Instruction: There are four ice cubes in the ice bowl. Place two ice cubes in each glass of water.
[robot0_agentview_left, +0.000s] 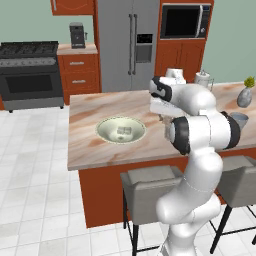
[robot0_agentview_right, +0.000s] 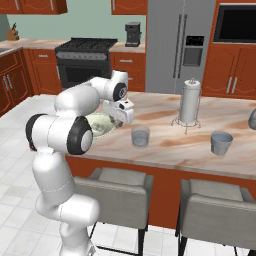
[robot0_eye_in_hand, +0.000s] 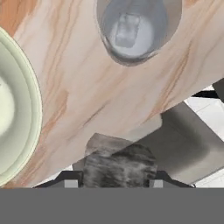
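Ice (robot0_eye_in_hand: 127, 33) lies in the glass (robot0_eye_in_hand: 133, 30) just beside the bowl (robot0_eye_in_hand: 26, 109) on the counter (robot0_eye_in_hand: 100, 96). The gripper (robot0_eye_in_hand: 114, 183) hovers near that glass, clamped on a second ice cube (robot0_eye_in_hand: 118, 164).

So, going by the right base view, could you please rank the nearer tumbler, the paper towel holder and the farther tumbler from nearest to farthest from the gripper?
1. The clear grey-blue tumbler, just right of the gripper.
2. The tall white paper towel roll on its wire holder, farther back and right.
3. The second, more tapered tumbler, far right along the counter.
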